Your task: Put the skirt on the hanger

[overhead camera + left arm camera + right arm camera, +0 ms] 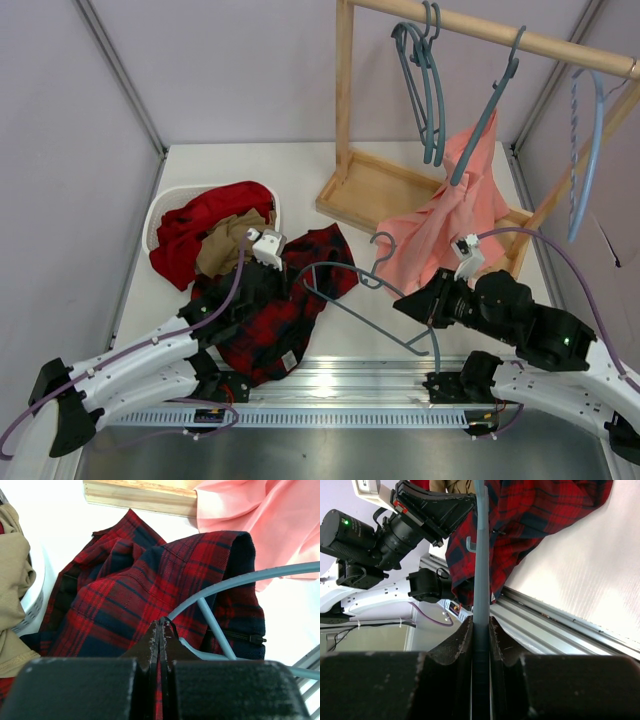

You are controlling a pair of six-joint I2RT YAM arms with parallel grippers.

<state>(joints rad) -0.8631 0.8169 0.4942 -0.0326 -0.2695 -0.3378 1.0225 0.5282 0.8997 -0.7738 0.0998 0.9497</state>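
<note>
The red-and-black plaid skirt (285,315) lies crumpled on the table in front of the left arm, its white label near the front edge. My left gripper (290,280) is shut beside the hanger's left end. My right gripper (402,303) is shut on the slate-blue hanger (384,265) and holds it low over the table, hook pointing away. The bar runs straight up between the jaws in the right wrist view (481,555). One hanger arm (240,580) crosses over the skirt's right part (530,520).
A white basket (160,205) at the left holds a plain red garment (205,220) and a tan one. A wooden rack (345,90) stands at the back right with several hangers, a salmon-pink garment (455,215) and a paler blue hanger (585,150). A metal rail (380,385) runs along the near edge.
</note>
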